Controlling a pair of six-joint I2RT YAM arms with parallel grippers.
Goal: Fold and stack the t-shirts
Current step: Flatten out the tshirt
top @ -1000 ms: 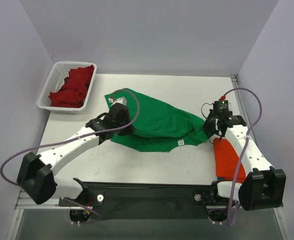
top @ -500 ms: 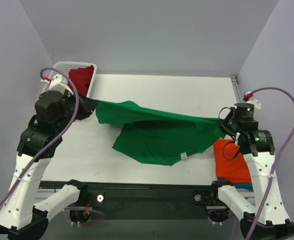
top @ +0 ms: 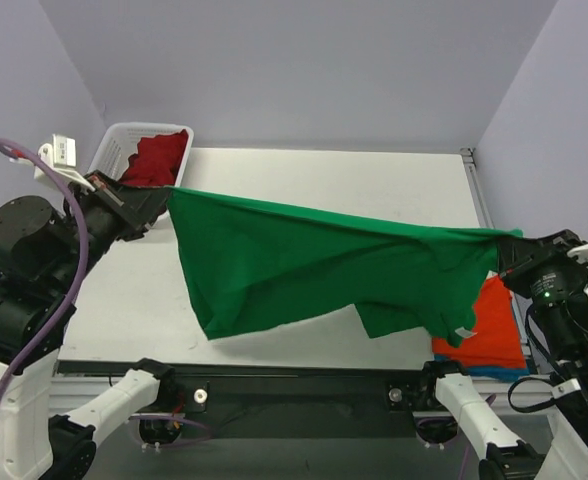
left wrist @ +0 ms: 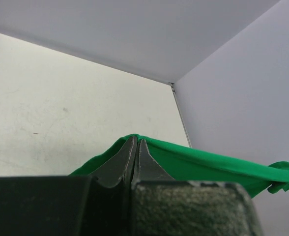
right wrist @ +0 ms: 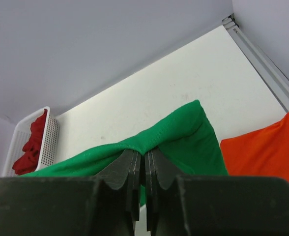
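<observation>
Risen off the table (top: pixel 374 175), the green t-shirt (top: pixel 304 265) hangs stretched between left gripper (top: pixel 157 203) and right gripper (top: pixel 502 252) — both clamped tight on it — next, lay it flat for folding.

The green t-shirt (top: pixel 304 260) is plain and bright; the dark red t-shirt (top: pixel 156 158) and orange t-shirt (top: pixel 492 325) are plain; the basket (top: pixel 109 150) is white, slotted.
</observation>
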